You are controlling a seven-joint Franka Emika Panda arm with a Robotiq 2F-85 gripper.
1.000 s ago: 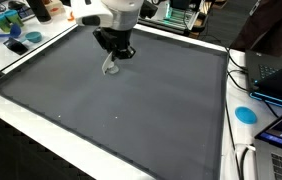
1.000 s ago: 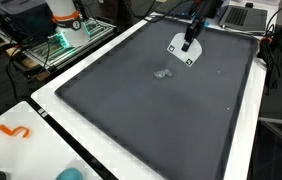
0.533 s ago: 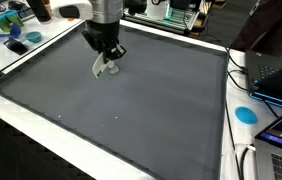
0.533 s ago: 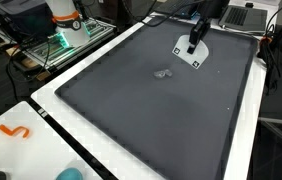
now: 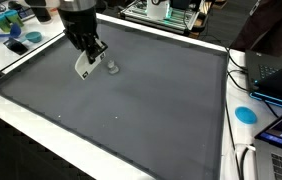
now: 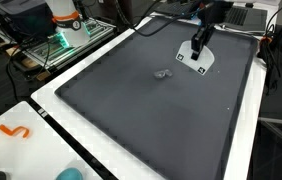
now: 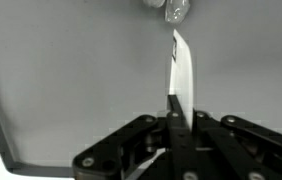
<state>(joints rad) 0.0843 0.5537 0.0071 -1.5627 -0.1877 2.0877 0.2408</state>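
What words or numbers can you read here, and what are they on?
None can be read.
On the white card in the claw: dark corner marks, too small to read.
On the white table: an orange squiggle shaped like an S; cannot tell if it is writing.

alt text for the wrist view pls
The gripper is shut on a white card, seen edge-on over a grey mat. A small clear object lies on the mat at the frame's top edge.

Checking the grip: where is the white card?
Wrist view: white card edge-on between the shut fingers, over the grey mat, a small clear object just beyond.
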